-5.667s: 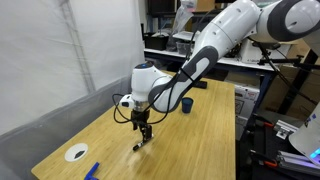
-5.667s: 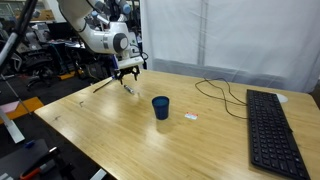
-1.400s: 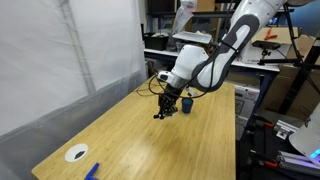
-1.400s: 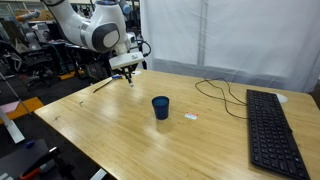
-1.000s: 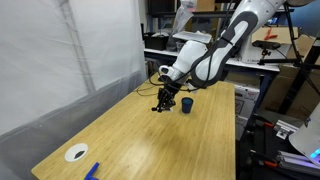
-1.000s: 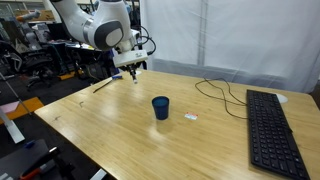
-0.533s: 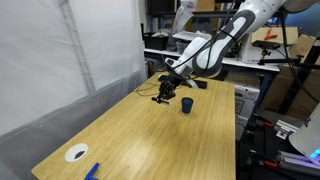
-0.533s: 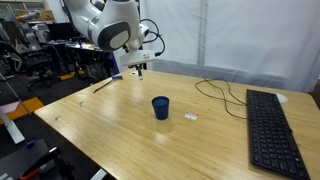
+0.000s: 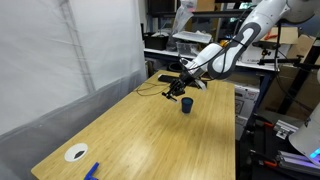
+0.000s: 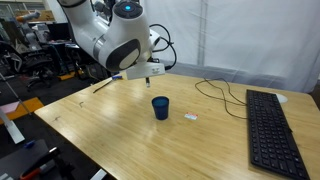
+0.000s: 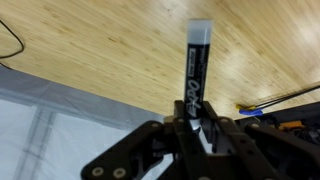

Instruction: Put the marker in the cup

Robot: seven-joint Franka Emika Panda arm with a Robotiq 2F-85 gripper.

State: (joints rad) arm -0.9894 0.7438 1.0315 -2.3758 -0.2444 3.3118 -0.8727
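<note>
In the wrist view the marker, black with white lettering and a pale end cap, juts straight out from my gripper, whose fingers are shut on its lower part. The dark blue cup stands upright on the wooden table. In both exterior views the gripper hangs in the air just above and beside the cup, not touching it. My gripper is tilted sideways, and the arm hides most of it. The cup does not show in the wrist view.
A black keyboard and a dark cable lie on one end of the table. A white disc and a flat blue object lie near the opposite corner. A small white scrap lies beside the cup.
The gripper has carried the marker up off the table and across toward the cup, tilting as it went. The cup has not moved.
</note>
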